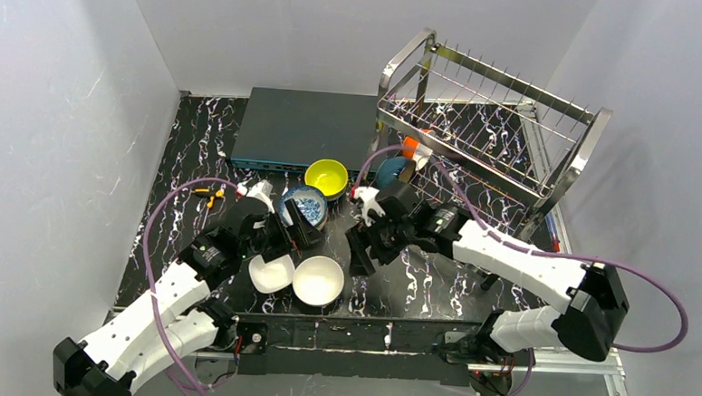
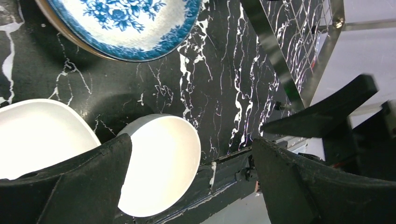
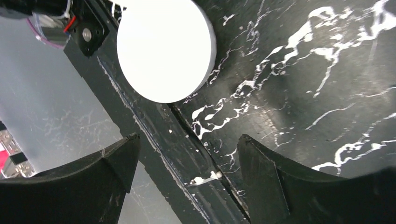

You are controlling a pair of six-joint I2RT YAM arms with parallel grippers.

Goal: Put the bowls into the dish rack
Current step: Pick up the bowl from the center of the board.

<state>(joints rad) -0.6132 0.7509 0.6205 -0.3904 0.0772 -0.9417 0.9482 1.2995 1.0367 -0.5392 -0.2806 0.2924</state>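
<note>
- Holding the left tool [image 2: 191,144] spread as wide as it goes, with nothing gripped.
- Looking past its fingers [image 2: 79,182] onto a round white bowl [image 2: 161,170] standing on the black marbled tabletop [image 2: 224,84], just beside a second white bowl [image 2: 37,135] of squarer outline.
- Showing a blue-flowered bowl [image 2: 126,18] farther out, apart from both white ones.
- Holding the right tool [image 3: 189,140] open too, empty, above the near edge of the tabletop, with the round white bowl close by.
- Seen from above: both tools near each other around mid-tabletop, the left one at the blue-flowered bowl, the right one between the round white bowl and the rack [image 1: 491,133].
- Beyond the blue-flowered bowl, a yellow bowl [image 1: 327,176], upright.
- At the foot of the rack, a teal bowl [image 1: 391,171]; touching the wire or not, cannot tell.
- At the far right of the tabletop, the rack itself, two tiers of shiny wire.
- Left of the rack, a flat dark box [image 1: 301,127] against the back wall.
</note>
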